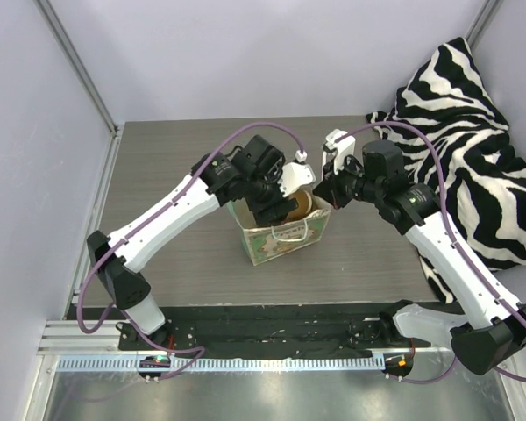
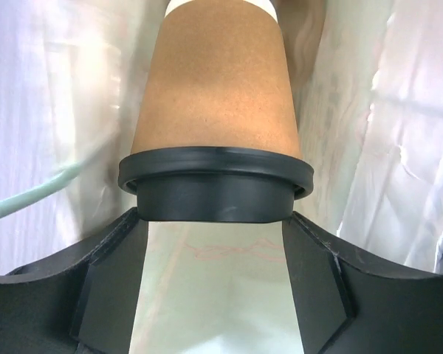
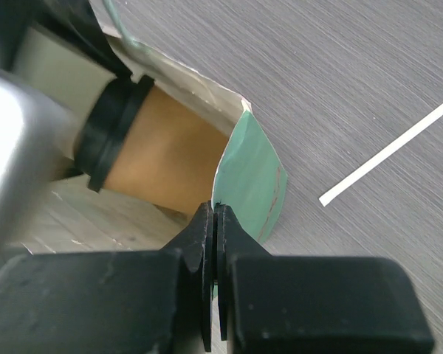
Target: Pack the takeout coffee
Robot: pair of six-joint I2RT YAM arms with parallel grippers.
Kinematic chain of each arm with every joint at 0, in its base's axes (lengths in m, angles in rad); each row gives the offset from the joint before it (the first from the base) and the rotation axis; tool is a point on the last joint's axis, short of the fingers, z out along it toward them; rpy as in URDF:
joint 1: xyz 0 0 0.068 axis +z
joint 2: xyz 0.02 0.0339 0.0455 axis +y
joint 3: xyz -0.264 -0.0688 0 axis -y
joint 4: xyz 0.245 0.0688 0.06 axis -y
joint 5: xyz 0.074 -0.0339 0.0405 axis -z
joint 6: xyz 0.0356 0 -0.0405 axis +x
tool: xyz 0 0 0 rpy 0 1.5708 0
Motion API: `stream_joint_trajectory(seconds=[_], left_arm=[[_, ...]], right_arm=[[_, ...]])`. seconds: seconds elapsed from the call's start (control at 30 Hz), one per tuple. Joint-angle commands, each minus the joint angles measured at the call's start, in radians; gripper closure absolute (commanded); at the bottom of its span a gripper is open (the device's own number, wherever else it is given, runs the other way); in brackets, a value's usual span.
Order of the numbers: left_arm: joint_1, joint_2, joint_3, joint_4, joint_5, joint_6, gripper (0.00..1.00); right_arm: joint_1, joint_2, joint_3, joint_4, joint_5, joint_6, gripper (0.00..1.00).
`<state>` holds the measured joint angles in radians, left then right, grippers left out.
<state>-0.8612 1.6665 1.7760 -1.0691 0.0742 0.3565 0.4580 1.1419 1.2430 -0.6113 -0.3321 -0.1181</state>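
The takeout coffee (image 2: 215,96) is gripped by the left claw (image 2: 215,218). Its black lid (image 2: 215,184) is clamped between the two fingers (image 2: 111,280), and the tan body is pointed away from the wrist. The cup is tilted well off upright and is held partly inside the open mouth of the mint-green bag (image 1: 285,235); pale bag walls are seen on both sides of it in the left wrist view. Whether the cup's base touches the bag floor cannot be told.

The bag is stood on the counter (image 1: 175,175), between the two arms. The right claw (image 3: 214,221) is closed, and the bag's right rim (image 3: 255,177) appears to be pinched between its fingertips.

A thin white strip (image 3: 387,151) is seen lying on the counter beside the bag. A zebra-striped cushion (image 1: 473,140) is rested at the counter's far right edge.
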Motion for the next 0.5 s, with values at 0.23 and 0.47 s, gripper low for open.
stream_joint_trajectory(seconds=[0.23,0.47], left_arm=[[0.062,-0.024,0.279,-0.046,0.065,0.005,1.00],[0.159,-0.030,0.496,-0.198,0.093,0.016,1.00]], right_arm=[[-0.002,-0.014,0.001,0.018,0.034,-0.071,0.99],[-0.004,-0.010,0.004,0.016,0.077,-0.078,0.99]])
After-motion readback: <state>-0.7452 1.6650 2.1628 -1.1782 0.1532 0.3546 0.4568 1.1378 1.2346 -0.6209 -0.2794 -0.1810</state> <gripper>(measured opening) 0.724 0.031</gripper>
